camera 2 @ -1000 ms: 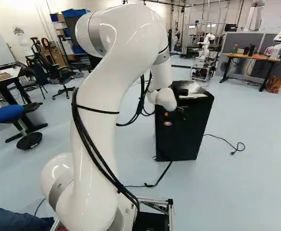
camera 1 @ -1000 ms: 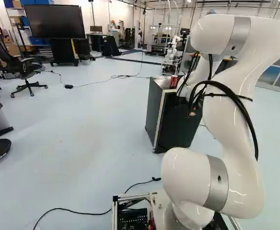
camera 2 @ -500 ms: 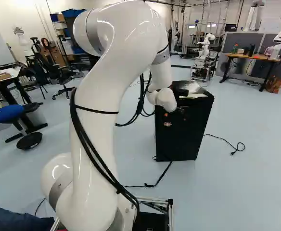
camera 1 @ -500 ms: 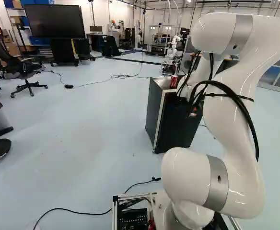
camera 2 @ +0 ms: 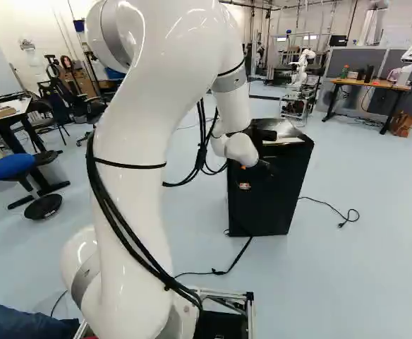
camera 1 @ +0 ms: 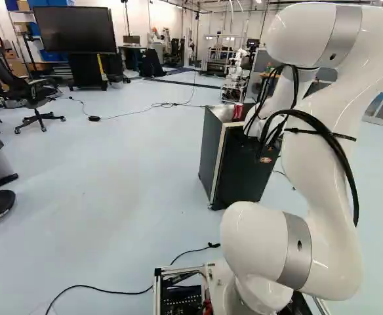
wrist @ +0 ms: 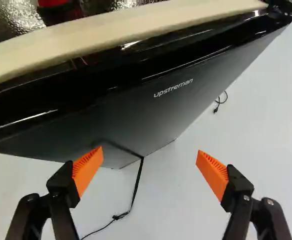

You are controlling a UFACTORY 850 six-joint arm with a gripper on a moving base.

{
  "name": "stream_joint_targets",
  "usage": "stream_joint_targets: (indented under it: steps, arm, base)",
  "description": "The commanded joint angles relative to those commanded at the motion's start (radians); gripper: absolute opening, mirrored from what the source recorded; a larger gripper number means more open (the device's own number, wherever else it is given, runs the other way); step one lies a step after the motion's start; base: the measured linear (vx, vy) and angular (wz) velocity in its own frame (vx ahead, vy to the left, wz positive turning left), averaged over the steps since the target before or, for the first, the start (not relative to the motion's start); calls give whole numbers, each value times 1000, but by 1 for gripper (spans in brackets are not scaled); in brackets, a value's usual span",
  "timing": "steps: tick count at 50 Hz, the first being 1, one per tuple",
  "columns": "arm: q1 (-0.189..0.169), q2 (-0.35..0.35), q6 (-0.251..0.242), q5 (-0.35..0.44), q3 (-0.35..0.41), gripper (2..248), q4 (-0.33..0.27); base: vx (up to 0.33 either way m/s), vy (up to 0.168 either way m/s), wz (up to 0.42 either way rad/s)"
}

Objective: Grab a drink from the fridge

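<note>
Black box-shaped fridge with a cream edge strip (camera 2: 262, 205) on the pale floor (camera 2: 354, 282), ahead of the white jointed arm (camera 2: 146, 176). Drink: likely the red cylinder-like can (camera 1: 238, 112), at the fridge's silvery top (wrist: 8, 19), just behind the cream strip (wrist: 136, 27). Only its lower part gets into the wrist view; can't tell if it stands on the silver or is sunk into it.

Black two-finger gripper with orange pads (wrist: 150, 155): spread wide, nothing held, no contact with the can. It points down the front side of the fridge, one pad (wrist: 88, 167) seen against the black front panel (wrist: 156, 120), the other (wrist: 212, 172) against floor.

Key relation: can and gripper are on opposite sides of that strip. From the gripper, the can lies across the front edge, towards the fridge's back, and off to the side of the pad that overlaps the panel. It isn't between the fingers, nor under them.

So my call: reach stage, grasp not made. Next move should carry the gripper over the strip and sideways to the can, then down with a finger either side. Going down from here would miss the can; crossing too low could knock the edge.
</note>
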Motion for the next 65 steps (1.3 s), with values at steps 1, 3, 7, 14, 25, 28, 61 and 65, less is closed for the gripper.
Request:
stream_joint_targets:
  steps: [1, 3, 7, 14, 25, 28, 61, 65]
  arm:
    - [0, 4, 0, 7, 6, 247, 0]
    - [-1, 13, 0, 22, 17, 247, 0]
    - [-2, 30, 0, 52, 40, 247, 0]
    - [-4, 60, 0, 103, 80, 247, 0]
    - [0, 112, 0, 185, 144, 247, 0]
    - [3, 130, 0, 207, 162, 247, 0]
    - [52, 325, 0, 389, 305, 247, 0]
    - [59, 326, 0, 400, 300, 247, 0]
  base:
    - [0, 0, 0]
    - [0, 0, 0]
    - [0, 0, 0]
    - [0, 0, 0]
    - [0, 0, 0]
    - [0, 0, 0]
    - [0, 0, 0]
    - [0, 0, 0]
